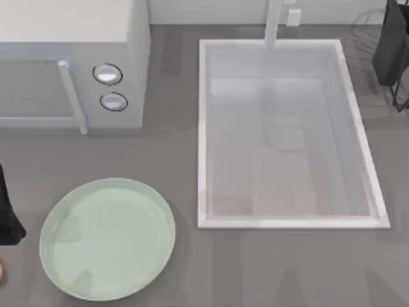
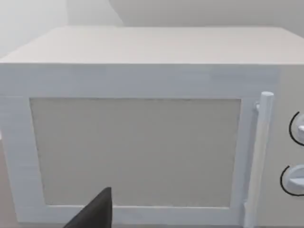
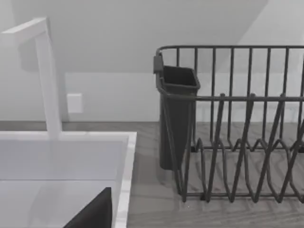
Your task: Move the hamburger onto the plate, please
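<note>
At the table's left edge, near the plate (image 1: 107, 238), only a sliver of the burger (image 1: 1, 273) can be seen.

The tan sliver sits on the grey table (image 1: 268, 268) just below the dark left arm (image 1: 7, 211), apart from the plate's rim, and nothing lies on the plate. The microwave (image 1: 73, 61) stands behind the plate, its door handle (image 2: 259, 156) and two knobs (image 1: 107, 74) facing forward; the left wrist view looks straight at its door, with one dark fingertip (image 2: 95, 211) low in the picture. The sink (image 1: 287, 134) with its tap (image 3: 45, 76) fills the middle, and the wire rack (image 3: 237, 123) with its dark cup (image 3: 175, 116) stands to its right, where the right wrist view shows another dark fingertip (image 3: 95, 211). How wide either gripper's fingers stand cannot be told.
</note>
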Robot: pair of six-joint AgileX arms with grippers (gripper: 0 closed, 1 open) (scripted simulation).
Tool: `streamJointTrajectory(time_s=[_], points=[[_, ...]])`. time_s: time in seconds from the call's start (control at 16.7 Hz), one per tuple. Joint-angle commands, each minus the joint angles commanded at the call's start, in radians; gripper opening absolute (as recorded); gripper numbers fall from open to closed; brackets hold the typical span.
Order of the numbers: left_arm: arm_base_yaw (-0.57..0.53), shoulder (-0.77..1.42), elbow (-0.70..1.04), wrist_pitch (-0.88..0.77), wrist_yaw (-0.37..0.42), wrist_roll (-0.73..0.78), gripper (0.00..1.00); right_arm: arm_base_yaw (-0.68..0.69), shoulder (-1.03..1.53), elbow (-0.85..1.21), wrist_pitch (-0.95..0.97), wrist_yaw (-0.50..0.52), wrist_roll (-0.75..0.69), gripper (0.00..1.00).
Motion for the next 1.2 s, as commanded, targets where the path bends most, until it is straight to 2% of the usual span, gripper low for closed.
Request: streamJointTrajectory(time_s=[0.24,0.42,1.2], points=[[0.004,0.034,0.027,-0.029,0.002,0.033,1.00,0.000,0.000,0.000,0.000,0.000,0.000,1.00],[0.023,0.162,0.117,-0.129,0.003,0.153,1.00,0.000,0.000,0.000,0.000,0.000,0.000,1.00],[0.163,1.218,0.693,-0.818,-0.003,0.968,1.00,0.000,0.000,0.000,0.000,0.000,0.000,1.00]])
